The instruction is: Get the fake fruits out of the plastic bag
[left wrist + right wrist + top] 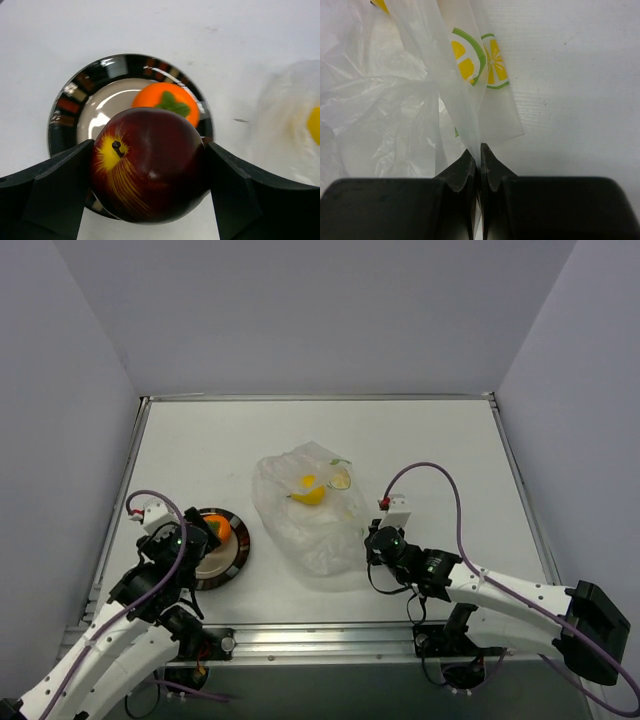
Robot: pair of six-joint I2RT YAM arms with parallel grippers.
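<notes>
Over at the table's [430, 440] 8 o'clock corner, the left gripper [150, 175] had its fingers spread wide and clamped on the dark red fruit [155, 145], one pad at 9 o'clock of it and one at 3. The fruit's stem dimple and yellow streaks faced the wrist camera. It hung over the black-rimmed plate [65, 107] and hid the plate's near rim; whether it touched the plate could not be told. Just behind it, at 12 o'clock, the orange fruit [147, 97] with its green leaf lay on the plate, its lower half covered. From the top view the arm masked only the left part of the plate, with the orange fruit plainly showing.

At the table's centre lay the plastic bag [310, 525], crumpled, with the yellow fruit [311, 493] showing through the film in its 12 o'clock half. That fruit was only a blurred patch cut off at 3 o'clock in the left wrist view.

At the bag's 4 o'clock edge, the right gripper [480, 157] was pressed together, pinching a fold of film between its tips. Lemon-slice prints [467, 57] showed on the stretched film at 12 o'clock of the tips, one partly folded under.
</notes>
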